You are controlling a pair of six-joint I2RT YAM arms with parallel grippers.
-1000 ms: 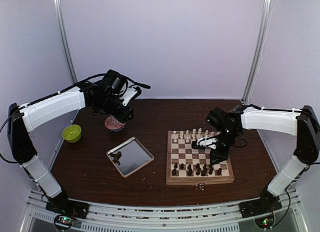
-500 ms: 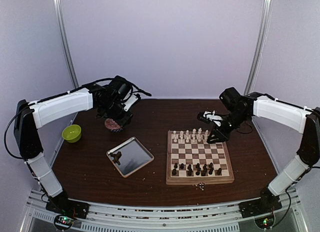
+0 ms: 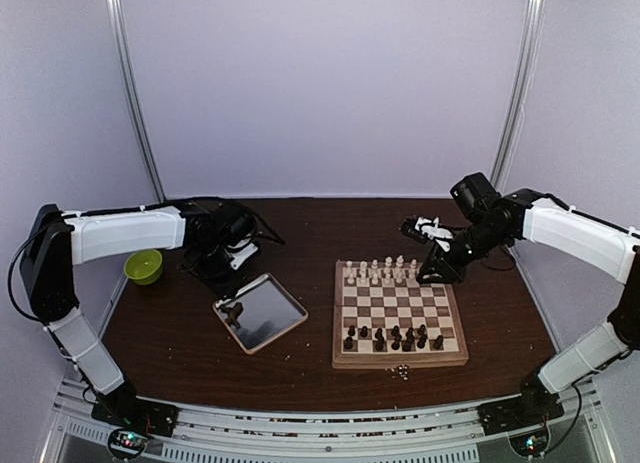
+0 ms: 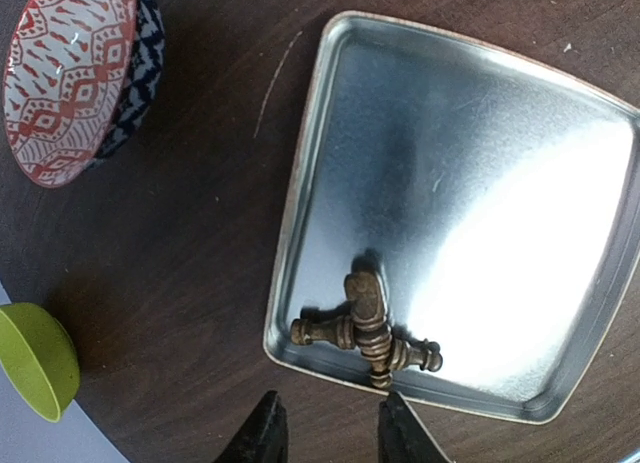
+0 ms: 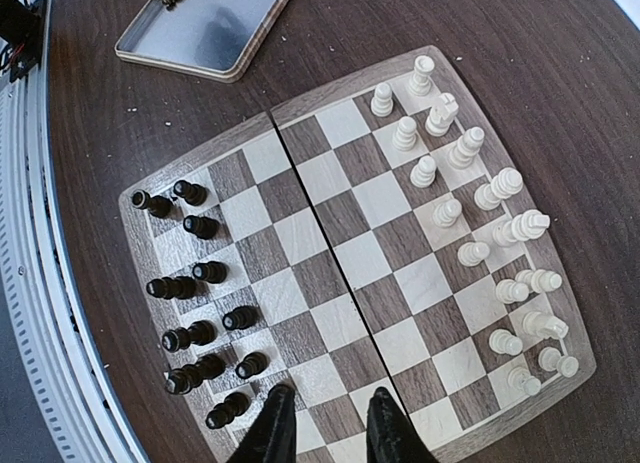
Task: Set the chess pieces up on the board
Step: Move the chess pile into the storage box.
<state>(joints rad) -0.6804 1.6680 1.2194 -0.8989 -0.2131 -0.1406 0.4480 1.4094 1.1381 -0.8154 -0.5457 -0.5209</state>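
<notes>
my L hand [image 4: 330,433] released, hovering at left edge of tray | I'm aiming for topmost dark piece [image 4: 368,318] only | R hand [image 5: 327,428] released over board [image 5: 345,233]

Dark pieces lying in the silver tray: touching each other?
Touching. The left wrist view shows the dark pieces lying crossed, one on top of another, in a heap by the silver tray's rim.

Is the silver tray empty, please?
No, a few dark pieces lie crossed in the tray, close to one edge.
</notes>
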